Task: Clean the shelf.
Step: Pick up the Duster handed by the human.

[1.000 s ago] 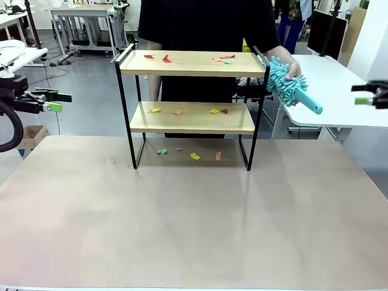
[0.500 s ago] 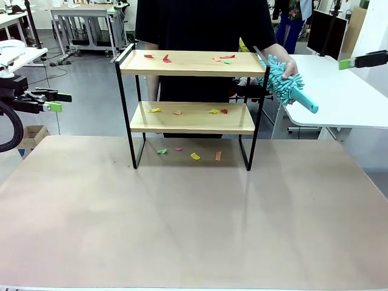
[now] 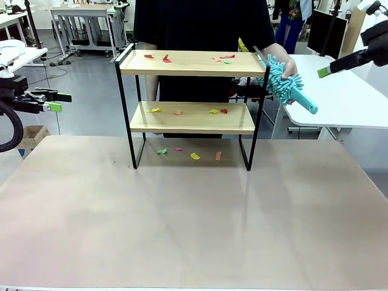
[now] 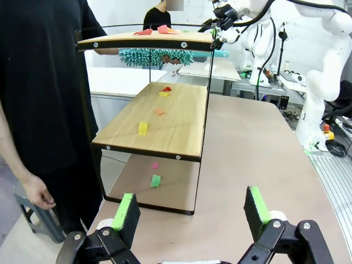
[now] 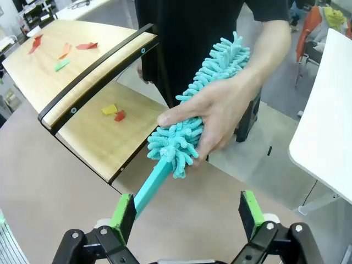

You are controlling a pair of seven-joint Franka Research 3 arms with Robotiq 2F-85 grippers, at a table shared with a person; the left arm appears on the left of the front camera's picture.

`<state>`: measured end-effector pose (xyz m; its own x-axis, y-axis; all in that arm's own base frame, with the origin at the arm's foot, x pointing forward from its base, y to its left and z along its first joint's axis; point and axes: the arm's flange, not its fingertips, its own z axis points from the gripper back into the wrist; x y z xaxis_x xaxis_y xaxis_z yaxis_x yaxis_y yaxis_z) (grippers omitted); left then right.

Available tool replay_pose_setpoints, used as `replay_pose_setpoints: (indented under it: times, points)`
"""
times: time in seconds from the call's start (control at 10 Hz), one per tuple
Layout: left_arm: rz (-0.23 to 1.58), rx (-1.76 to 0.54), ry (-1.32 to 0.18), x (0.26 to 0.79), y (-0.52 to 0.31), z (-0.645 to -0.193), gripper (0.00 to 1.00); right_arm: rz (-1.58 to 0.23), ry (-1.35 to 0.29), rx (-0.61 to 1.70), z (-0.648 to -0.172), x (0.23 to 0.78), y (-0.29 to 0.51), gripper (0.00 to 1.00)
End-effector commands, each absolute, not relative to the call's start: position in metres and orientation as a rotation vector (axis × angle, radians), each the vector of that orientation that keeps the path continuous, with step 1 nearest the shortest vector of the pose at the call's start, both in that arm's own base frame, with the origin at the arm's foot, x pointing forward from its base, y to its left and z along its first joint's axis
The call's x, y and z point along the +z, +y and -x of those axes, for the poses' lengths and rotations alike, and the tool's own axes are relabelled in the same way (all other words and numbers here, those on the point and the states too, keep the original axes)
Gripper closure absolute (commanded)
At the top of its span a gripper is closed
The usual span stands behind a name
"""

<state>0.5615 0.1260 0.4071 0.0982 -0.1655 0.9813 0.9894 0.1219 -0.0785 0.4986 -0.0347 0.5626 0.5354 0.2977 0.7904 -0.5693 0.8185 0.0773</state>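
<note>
- Right end effector [image 5: 187,212], jaws wide: may knock the teal duster [image 5: 217,63], since its handle sits off-centre between them.
- Left end effector [image 4: 192,212]: wide, empty.

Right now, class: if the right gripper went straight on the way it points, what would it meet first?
Most likely the teal duster, its handle end nearest, held out by the person's hand ahead of the open right gripper. Depth is hard to judge.

Two-tier shelf [image 3: 191,63] with coloured scraps [image 3: 165,59], a person's hand [image 3: 290,68] with a teal duster [image 3: 291,91] beside its right rail
</note>
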Motion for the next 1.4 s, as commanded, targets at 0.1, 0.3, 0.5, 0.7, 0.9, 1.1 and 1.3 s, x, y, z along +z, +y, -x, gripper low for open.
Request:
replay_pose_setpoints:
  times: [0.1,0.3,0.5,0.7,0.9,1.1,1.3]
  points:
    - [1.036,-1.143,-1.078,0.409,0.126,-0.561,0.00,-0.347,-0.862,0.529,-0.499,0.563,-0.035,0.00]
    - [1.036,-1.143,-1.078,0.409,0.126,-0.561,0.00,-0.239,-0.779,0.494,-0.465,0.581,-0.010,0.00]
    - [1.036,-1.143,-1.078,0.409,0.126,-0.561,0.00,-0.190,-0.665,0.478,-0.458,0.592,0.016,0.00]
    - [1.036,-1.143,-1.078,0.409,0.126,-0.561,0.00,-0.221,-0.622,0.433,-0.455,0.585,0.033,0.00]
    - [1.036,-1.143,-1.078,0.409,0.126,-0.561,0.00,-0.224,-0.606,0.373,-0.457,0.570,0.046,0.00]
    - [1.036,-1.143,-1.078,0.409,0.126,-0.561,0.00,-0.200,-0.588,0.307,-0.462,0.554,0.054,0.00]
    - [1.036,-1.143,-1.078,0.409,0.126,-0.561,0.00,-0.170,-0.570,0.254,-0.471,0.542,0.056,0.00]
